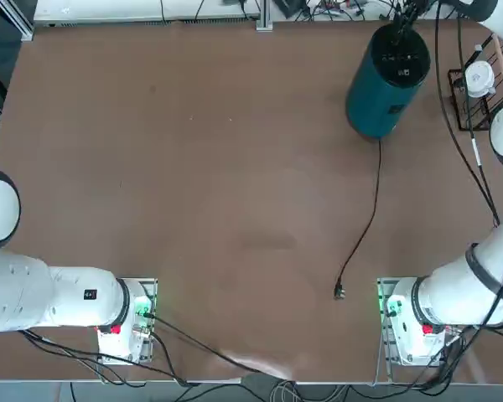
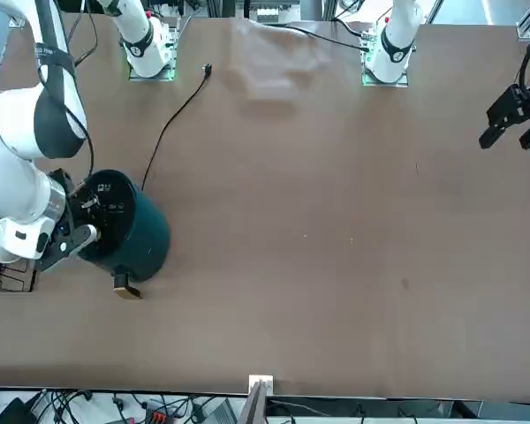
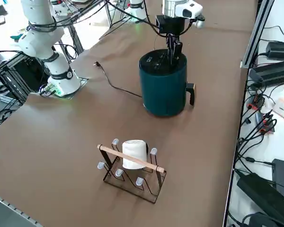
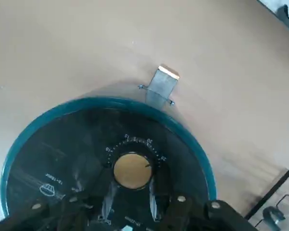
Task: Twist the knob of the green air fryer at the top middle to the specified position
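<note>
Right at the fingertips of the right gripper point(image 4: 131, 192), the knob point(image 4: 132, 170) sits pinched between the two fingers point(image 4: 109, 198), which press against its sides from either flank. It is a small round dial with a flat tan-gold face, ringed by fine white tick marks and tiny numerals (too small to read). Around it spreads the black top panel point(image 4: 62, 154) of the green air fryer point(image 3: 164, 90), glossy, with a few white printed symbols off to one side of the gripper. Below the panel the body is a tall dark teal cylinder standing upright on the brown table point(image 1: 193, 167), directly under the downward-pointing gripper. Beyond the fryer's rim, a short black handle point(image 4: 162, 85) with a tan tip juts outward. Farther off, a thin black power cord point(image 1: 369, 218) trails away across the table.
</note>
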Robot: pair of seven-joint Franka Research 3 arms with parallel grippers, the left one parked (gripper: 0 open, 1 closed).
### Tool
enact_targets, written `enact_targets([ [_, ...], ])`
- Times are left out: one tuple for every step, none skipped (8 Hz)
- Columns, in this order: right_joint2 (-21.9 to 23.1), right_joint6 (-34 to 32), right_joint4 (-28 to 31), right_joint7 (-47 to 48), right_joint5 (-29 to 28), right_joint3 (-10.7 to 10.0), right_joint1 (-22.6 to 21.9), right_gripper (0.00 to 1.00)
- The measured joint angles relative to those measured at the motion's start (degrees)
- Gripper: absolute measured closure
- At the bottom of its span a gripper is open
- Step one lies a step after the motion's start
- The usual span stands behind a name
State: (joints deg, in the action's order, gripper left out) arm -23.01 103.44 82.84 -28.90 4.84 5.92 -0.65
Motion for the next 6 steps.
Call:
enact_targets([
  [0.0, 0.04, 0.0, -2.37, 0.01, -0.03, 0.02, 0.58],
  [0.0, 0.08, 0.0, -4.3, 0.02, -0.08, 0.02, 0.58],
  [0.0, 0.09, 0.0, -6.0, 0.17, -0.09, 0.02, 0.58],
  [0.0, 0.1, 0.0, -7.5, 0.61, -0.08, -0.04, 0.58],
  [0.0, 0.1, 0.0, -8.69, 0.97, -0.04, -0.11, 0.58],
  [-0.01, 0.14, 0.0, -10.03, 1.17, -0.01, -0.15, 0.58],
])
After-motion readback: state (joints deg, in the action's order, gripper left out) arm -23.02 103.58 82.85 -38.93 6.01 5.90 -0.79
